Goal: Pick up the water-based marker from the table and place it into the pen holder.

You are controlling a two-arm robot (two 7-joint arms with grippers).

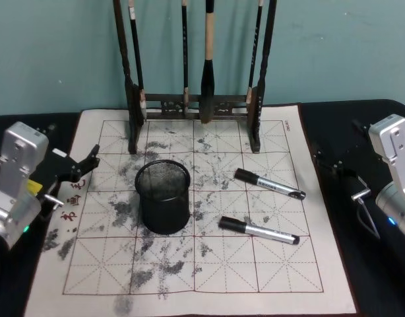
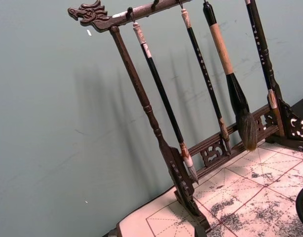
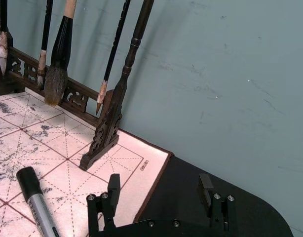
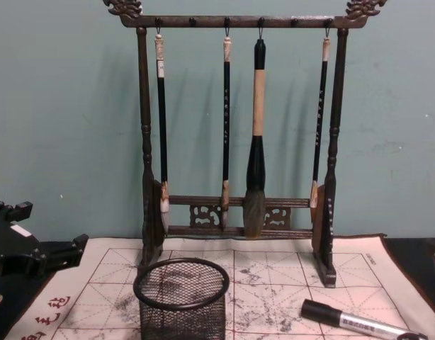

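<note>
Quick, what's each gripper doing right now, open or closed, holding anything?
Left gripper: open, empty, by the table's left edge.
Right gripper: open, empty, by the table's right edge.

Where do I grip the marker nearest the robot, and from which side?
Probably best to take the nearer marker at mid-barrel, coming straight down with the right hand and closing across its width. It lies flat on the mat, thin and round, apart from the cup.

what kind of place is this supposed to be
Most likely a calligraphy practice desk: a wooden brush rack hung with brushes, an ink-stained felt mat with a red grid, and a mesh pen holder. The left gripper and right gripper sit at the mat's sides.
</note>
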